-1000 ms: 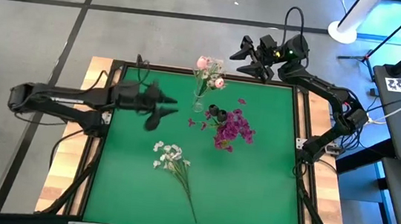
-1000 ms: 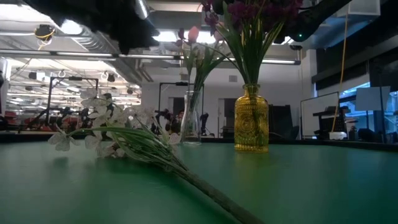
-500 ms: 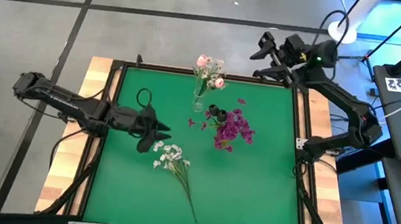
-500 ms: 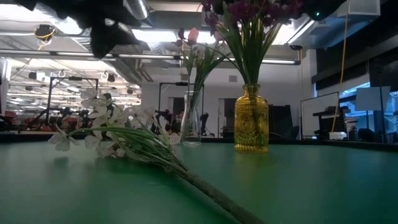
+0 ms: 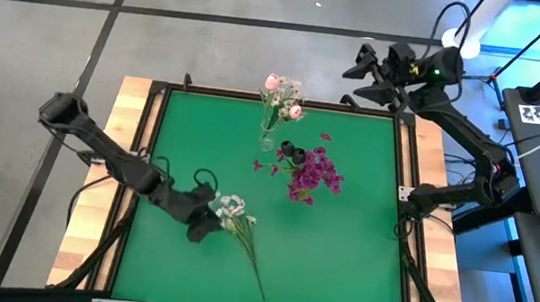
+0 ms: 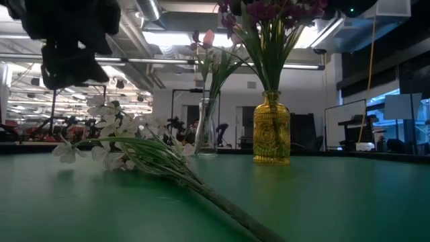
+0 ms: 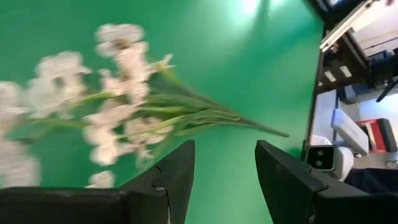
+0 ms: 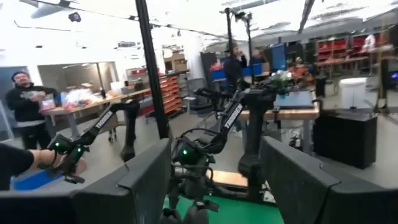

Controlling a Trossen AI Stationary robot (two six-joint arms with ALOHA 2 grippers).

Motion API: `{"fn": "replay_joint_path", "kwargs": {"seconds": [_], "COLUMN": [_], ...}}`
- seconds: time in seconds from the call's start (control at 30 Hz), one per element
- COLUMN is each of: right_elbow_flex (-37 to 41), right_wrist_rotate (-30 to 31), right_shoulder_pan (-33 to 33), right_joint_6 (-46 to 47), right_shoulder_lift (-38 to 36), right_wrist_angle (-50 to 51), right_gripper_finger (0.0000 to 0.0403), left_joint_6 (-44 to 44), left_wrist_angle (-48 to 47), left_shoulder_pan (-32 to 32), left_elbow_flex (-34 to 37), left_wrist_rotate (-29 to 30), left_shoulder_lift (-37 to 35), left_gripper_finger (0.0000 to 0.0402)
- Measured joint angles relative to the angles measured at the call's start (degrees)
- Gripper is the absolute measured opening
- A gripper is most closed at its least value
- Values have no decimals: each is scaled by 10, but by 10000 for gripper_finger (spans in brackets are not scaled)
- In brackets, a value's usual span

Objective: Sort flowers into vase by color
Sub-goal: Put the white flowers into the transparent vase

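A spray of white flowers [image 5: 232, 210] lies flat on the green table, its stem [image 5: 256, 268] pointing toward the near edge; it also shows in the low view [image 6: 121, 142] and the left wrist view [image 7: 118, 106]. Pink tulip buds [image 5: 280, 94] stand in a clear glass vase [image 6: 206, 134]. Magenta-purple clusters [image 5: 315, 172] stand in an amber vase [image 6: 271, 129]. My left gripper [image 5: 204, 225] is open and hangs just above the near-left side of the white blossoms [image 6: 67, 54] [image 7: 224, 180]. My right gripper [image 5: 367, 66] is open, raised beyond the table's far right corner [image 8: 217, 180].
The two vases stand close together in the far middle of the table. A purple blossom sticks out from the bunch in the amber vase. Bare green table [image 5: 339, 259] spreads over the right and near parts. People and other robot arms show in the room beyond.
My left gripper has swung from the table's far left toward the near edge, coming down over the white flowers. My right gripper has drawn back past the far right corner. The flowers have stayed where they were.
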State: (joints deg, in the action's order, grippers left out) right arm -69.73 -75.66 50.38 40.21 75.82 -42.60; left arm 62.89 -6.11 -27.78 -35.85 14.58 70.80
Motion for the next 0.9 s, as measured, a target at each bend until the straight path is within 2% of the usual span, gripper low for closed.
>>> {"fn": "replay_joint_path", "kwargs": {"seconds": [0.13, 0.3, 0.43, 0.6, 0.73, 0.9], "right_elbow_flex": [0, 0, 0, 0, 0, 0], "right_wrist_rotate": [0, 1, 2, 5, 2, 1], "right_shoulder_pan": [-2, -1, -1, -1, -1, -1], "right_joint_6": [-1, -2, -4, -1, -2, -10], "right_shoulder_lift": [-6, -11, -11, -11, -10, -10], "right_wrist_angle": [5, 4, 7, 22, 41, 42], "right_gripper_finger": [246, 246, 246, 246, 246, 246], "left_joint_6": [-32, -197, -309, -416, -457, -511], "left_wrist_angle": [8, 6, 5, -25, -59, -101], "left_shoulder_pan": [-25, -38, -24, -8, -9, -8], "left_elbow_flex": [-49, -121, -176, -231, -249, -266], "left_wrist_rotate": [22, 61, 86, 44, 13, 8], "left_shoulder_lift": [59, 160, 223, 276, 306, 329], "left_gripper_finger": [163, 161, 161, 160, 160, 160]}}
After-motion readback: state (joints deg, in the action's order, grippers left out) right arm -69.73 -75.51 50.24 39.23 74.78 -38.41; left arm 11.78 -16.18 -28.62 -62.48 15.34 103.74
